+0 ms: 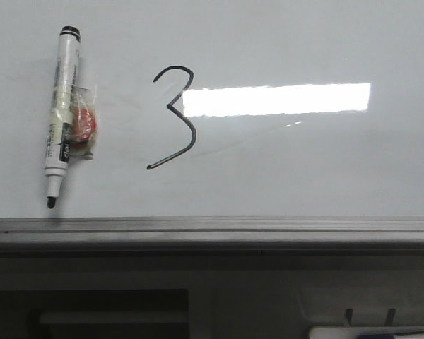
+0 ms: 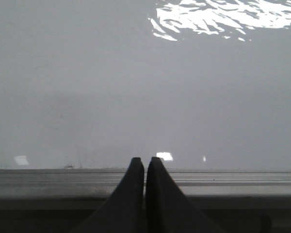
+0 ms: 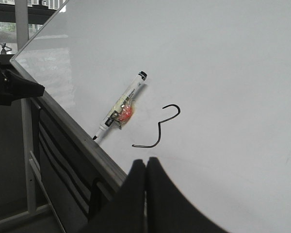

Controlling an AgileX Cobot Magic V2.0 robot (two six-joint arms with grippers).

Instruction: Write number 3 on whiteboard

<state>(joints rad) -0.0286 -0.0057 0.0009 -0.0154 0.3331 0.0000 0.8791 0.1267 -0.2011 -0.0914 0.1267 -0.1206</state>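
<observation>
The whiteboard [image 1: 304,176] fills the front view, pale and glossy. On it is the number 3 [image 1: 175,116], a thin black angular stroke with a long lower tail. To the left of it lies a white marker [image 1: 62,113] with a red lump taped to its side, its uncapped black tip pointing at the rail. No gripper shows in the front view. My left gripper [image 2: 145,160] is shut and empty, its tips over the board's rail [image 2: 233,182]. My right gripper [image 3: 146,161] is shut and empty, well away from the number 3 [image 3: 161,127] and the marker [image 3: 120,112] on the whiteboard [image 3: 223,73].
A grey metal rail [image 1: 212,233] runs along the board's lower edge. A bright rectangular reflection [image 1: 275,99] lies right of the digit. Below the rail is a dark shelf with a white tray [image 1: 367,332]. A dark piece of equipment [image 3: 14,85] sits beyond the board's edge.
</observation>
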